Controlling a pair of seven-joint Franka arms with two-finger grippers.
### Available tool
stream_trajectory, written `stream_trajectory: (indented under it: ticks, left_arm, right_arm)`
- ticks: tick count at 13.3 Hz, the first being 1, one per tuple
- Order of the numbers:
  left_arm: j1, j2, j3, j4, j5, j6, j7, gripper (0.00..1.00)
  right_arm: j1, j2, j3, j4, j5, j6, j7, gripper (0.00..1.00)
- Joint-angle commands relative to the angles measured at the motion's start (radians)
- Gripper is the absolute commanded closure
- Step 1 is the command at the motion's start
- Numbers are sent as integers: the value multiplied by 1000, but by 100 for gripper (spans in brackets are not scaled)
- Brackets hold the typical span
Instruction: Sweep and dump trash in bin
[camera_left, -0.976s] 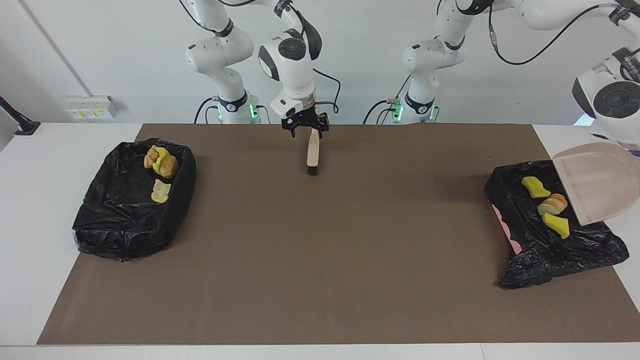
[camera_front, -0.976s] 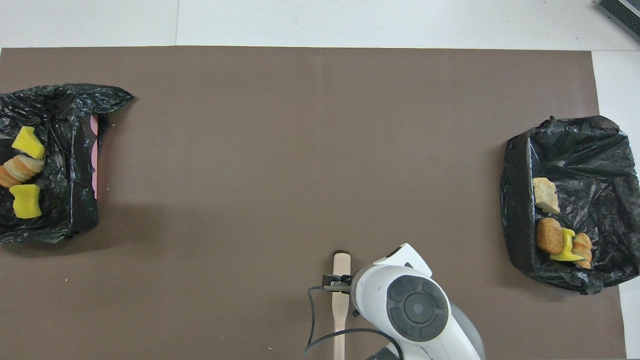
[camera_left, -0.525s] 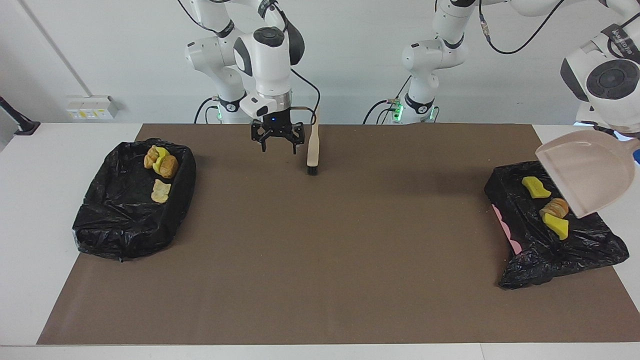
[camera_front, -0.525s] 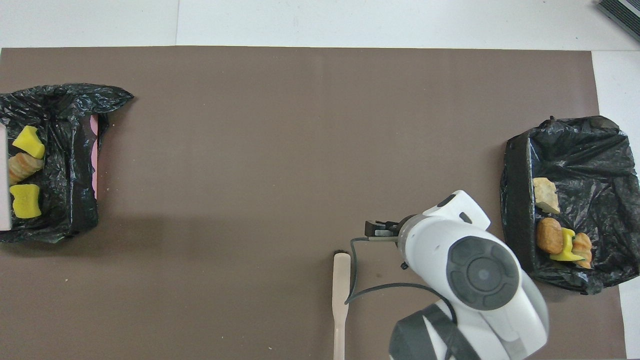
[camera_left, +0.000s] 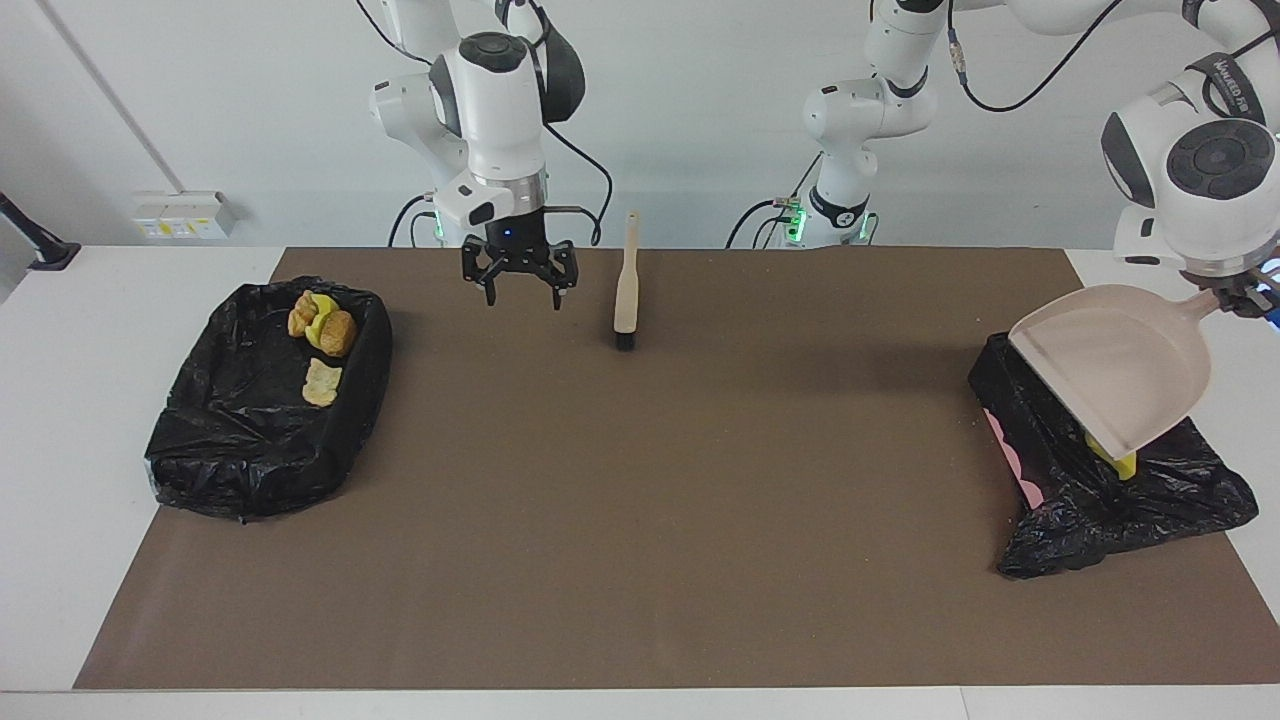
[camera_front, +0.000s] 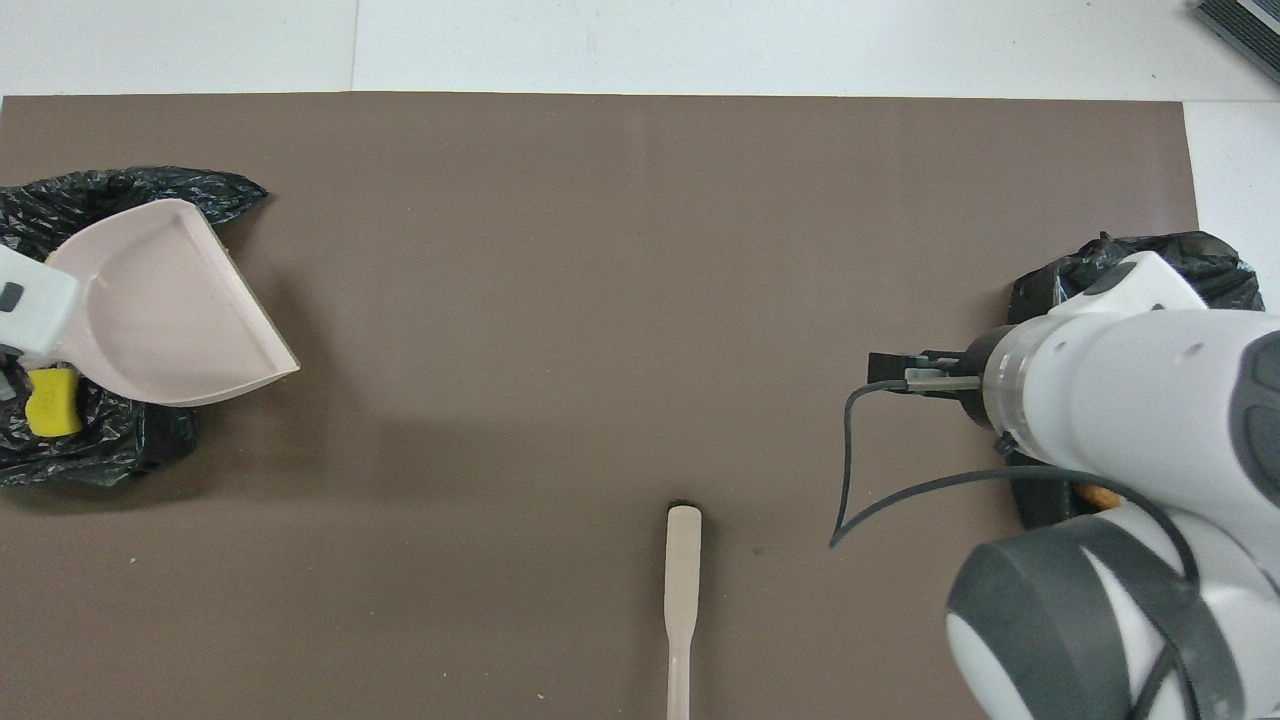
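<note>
Facing view
Right tool (camera_left: 519, 283): fingers spread wide, holding nothing, hanging over the brown mat (camera_left: 640, 500) between the brush and the bin at the right arm's end.
Brush (camera_left: 626, 300): lying on the mat close to the robots, bristles pointing away from them, apart from the right tool.
Left tool (camera_left: 1245, 297): clamped on the handle of the dustpan (camera_left: 1115, 365) (only part of the tool shows at the frame's edge).
Dustpan: raised and tilted, mouth downward, over the bin at the left arm's end.
Bin at right arm's end (camera_left: 265, 400): lined with a black bag, holding trash (camera_left: 322, 335): brown lumps, a yellow-green piece and a pale chunk.
Bin at left arm's end (camera_left: 1090, 480): black bag, crumpled, with a pink edge showing; one yellow piece (camera_left: 1118, 462) peeks out under the dustpan's lip.

Overhead view
Dustpan (camera_front: 170, 295): its pan looks empty; it covers most of the bin (camera_front: 100, 450) beneath it.
Yellow piece (camera_front: 52, 403): in that bin, beside the pan's handle end.
Brush (camera_front: 682, 590): alone on the mat (camera_front: 600, 300).
Right arm: its body hides most of the other bin (camera_front: 1190, 255) and its trash.
Worktop (camera_front: 800, 45): white, showing past the mat.
</note>
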Motion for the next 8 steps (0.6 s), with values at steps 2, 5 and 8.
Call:
stream_trajectory:
  ticks: [2,5,8]
  left_arm:
    - [-153,-16,15,-113,-101,84,-341,100]
    - [-282,32,15,-157,-180,204,-651,100]
    - [-396,85,16,-146,-299,308,-965,100]
  right_arm:
    - [-77,25,10,136,-13,-159,-130,0]
    - [-104,25,2,196,5,-250,-176,0]
    - [-109,25,-42,242,57,-304,-179,0]
